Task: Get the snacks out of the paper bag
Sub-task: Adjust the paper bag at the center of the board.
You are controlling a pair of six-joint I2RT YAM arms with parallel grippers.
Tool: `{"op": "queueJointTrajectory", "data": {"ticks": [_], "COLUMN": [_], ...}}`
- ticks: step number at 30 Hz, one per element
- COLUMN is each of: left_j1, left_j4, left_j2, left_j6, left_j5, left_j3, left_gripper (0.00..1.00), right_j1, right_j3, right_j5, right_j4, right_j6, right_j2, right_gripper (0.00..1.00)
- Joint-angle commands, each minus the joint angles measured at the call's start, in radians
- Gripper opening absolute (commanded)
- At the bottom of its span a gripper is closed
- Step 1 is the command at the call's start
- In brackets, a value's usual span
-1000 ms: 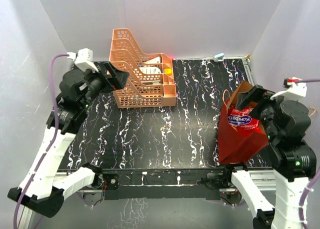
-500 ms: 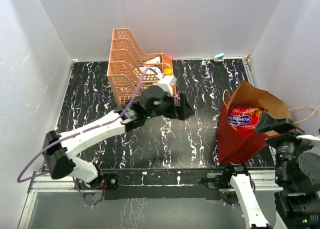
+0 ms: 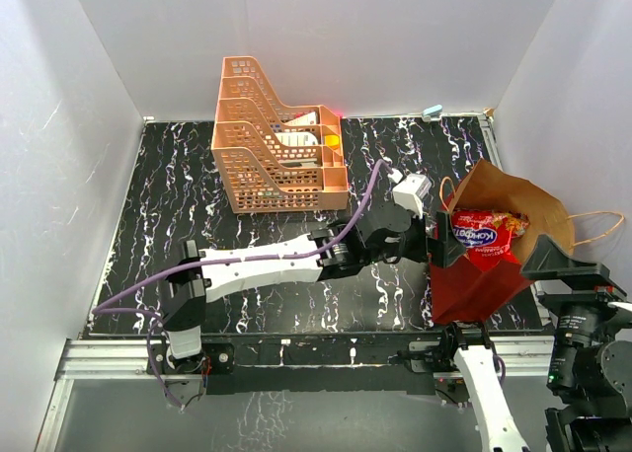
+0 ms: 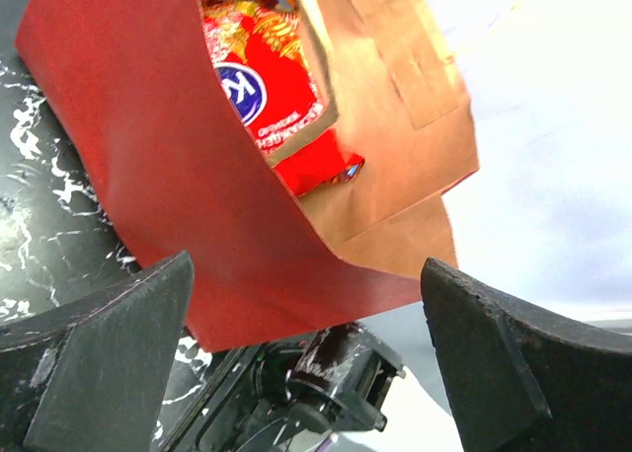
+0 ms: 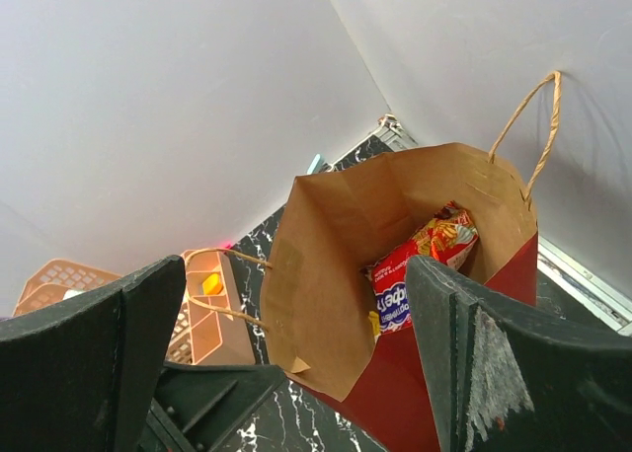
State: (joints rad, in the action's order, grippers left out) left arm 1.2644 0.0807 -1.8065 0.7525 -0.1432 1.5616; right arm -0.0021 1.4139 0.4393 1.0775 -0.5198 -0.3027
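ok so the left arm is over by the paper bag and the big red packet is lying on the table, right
No, the red packet is inside the paper bag, not on the table, as the top view shows. The left arm is by the bag.

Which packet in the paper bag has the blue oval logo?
The large red packet, uppermost in the paper bag; the small yellow packet tucked beside it shows no such logo.
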Motion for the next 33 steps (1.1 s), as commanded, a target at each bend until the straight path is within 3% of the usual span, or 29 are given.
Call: {"op": "queueJointTrajectory", "data": {"ticks": [1,10,18,21,26,29,33], "left_j1": [0.010,0.000,-0.073,-0.103,-0.127,-0.137,-0.154], "left_j4": [0.135,0.091,-0.031,-0.005,-0.001,0.009,0.035], "left_j2": [0.021,-0.028,-0.122,-0.136,-0.136,-0.111,-0.064], "left_j6": [0.015,0.010,0.194,0.242,0.246,0.249,0.252], "left_j5": [-0.099,-0.267,-0.187,-0.126,-0.101,-0.100,-0.101], "left_j3": [0.038,0.171,0.268,0.266,0.268,0.243,0.187], "left_gripper": [0.97,0.89,0.70,0.56,0.33,0.20,0.09], "right_j1": [-0.005,0.033,0.043,0.042,0.055,0.058,0.058], "right_j3": [0.027,0.065,0.128,0.141,0.111,0.065,0.017], "right_j5": [0.005,-0.204,-0.553,-0.619,-0.629,-0.513,-0.282], "right_j4": [-0.018,0.020,0.088,0.108,0.099,0.088,0.060], "right_j6": [-0.039,-0.008,0.143,0.211,0.250,0.203,0.014], "right_j2": [0.008,-0.062,-0.115,-0.119,-0.116,-0.117,-0.090], "right_gripper": [0.98,0.98,0.98,0.98,0.98,0.98,0.98]}}
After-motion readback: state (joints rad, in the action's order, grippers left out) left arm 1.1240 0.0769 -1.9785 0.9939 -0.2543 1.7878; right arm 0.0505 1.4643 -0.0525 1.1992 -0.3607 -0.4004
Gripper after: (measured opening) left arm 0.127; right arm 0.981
